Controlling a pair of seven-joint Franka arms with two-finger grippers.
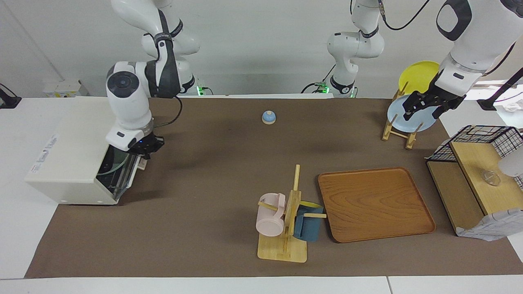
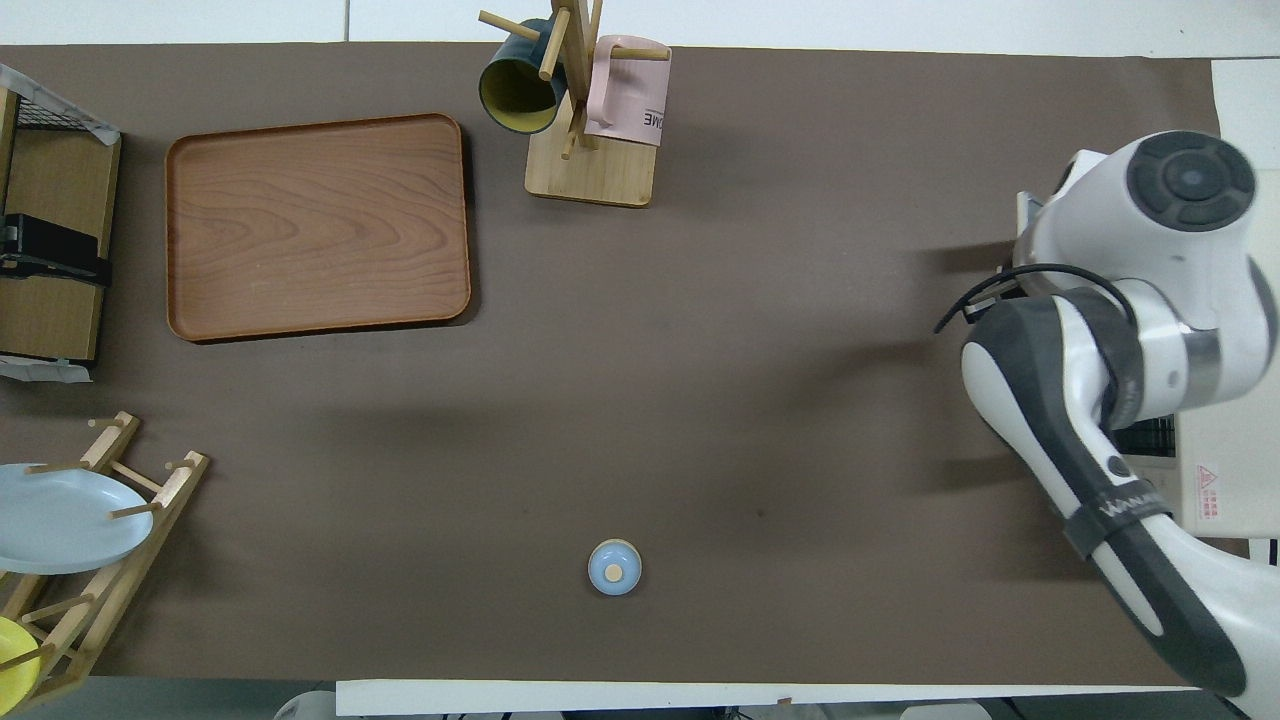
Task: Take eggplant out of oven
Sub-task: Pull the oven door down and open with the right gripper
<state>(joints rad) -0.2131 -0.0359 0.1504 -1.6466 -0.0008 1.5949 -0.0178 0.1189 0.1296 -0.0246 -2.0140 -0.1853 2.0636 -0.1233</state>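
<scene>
Surface: I see a brown mat (image 1: 212, 171) laid over a white table (image 1: 24, 228), with a pale wall at twelve o'clock in the facing view.

Oven (image 1: 69, 163): it sits at nine o'clock in the facing view, at the right arm's end of the table. The glass door faces the mat and I cannot tell how far it stands open.

Right gripper (image 1: 145, 151): it is at the oven's front upper corner, by the door edge. Its fingers are shut, and I cannot tell whether they touch anything.

Eggplant: I cannot find it in either view, so I cannot say where it lies.

Bell (image 1: 268, 117): a small blue dome near twelve o'clock, close to the robots.

Mug tree (image 1: 288, 222): at six o'clock in the facing view, carrying a pink mug (image 1: 270, 219) and a dark blue mug (image 1: 308, 226).

Tray (image 1: 374, 203): bare wood, just beside the mug tree toward the left arm's end.

Plate rack (image 1: 398, 130): at two o'clock, holding a pale blue plate (image 1: 398, 120) and a yellow plate (image 1: 419, 75).

Left gripper (image 1: 425, 107): it hangs over the pale blue plate, fingers spread apart and holding nothing.

Wire basket (image 1: 478, 141): at three o'clock, on a wooden shelf (image 1: 470, 179).
</scene>
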